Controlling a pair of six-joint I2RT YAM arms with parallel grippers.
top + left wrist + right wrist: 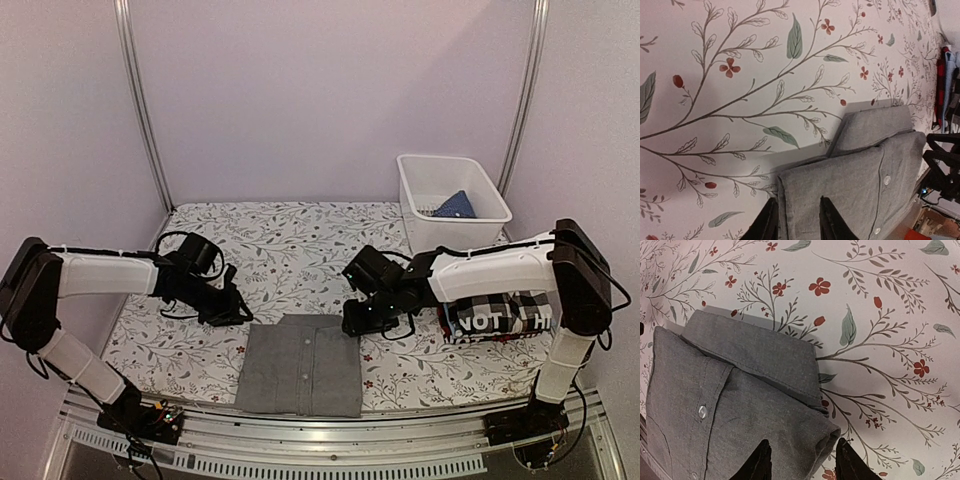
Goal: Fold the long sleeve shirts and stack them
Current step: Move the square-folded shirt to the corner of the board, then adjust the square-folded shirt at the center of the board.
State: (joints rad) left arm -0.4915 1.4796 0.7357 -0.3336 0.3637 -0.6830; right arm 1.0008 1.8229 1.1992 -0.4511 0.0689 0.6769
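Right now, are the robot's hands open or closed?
Left gripper: open, astride the edge of the grey shirt.
Right gripper: open, astride its corner.

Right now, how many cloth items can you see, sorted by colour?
Grey shirt: 1
Checked shirt: 1
Dark lettered shirt: 1
Light blue garment: 1
Blue cloth in basket: 1
Total: 5; the stack may hide more.
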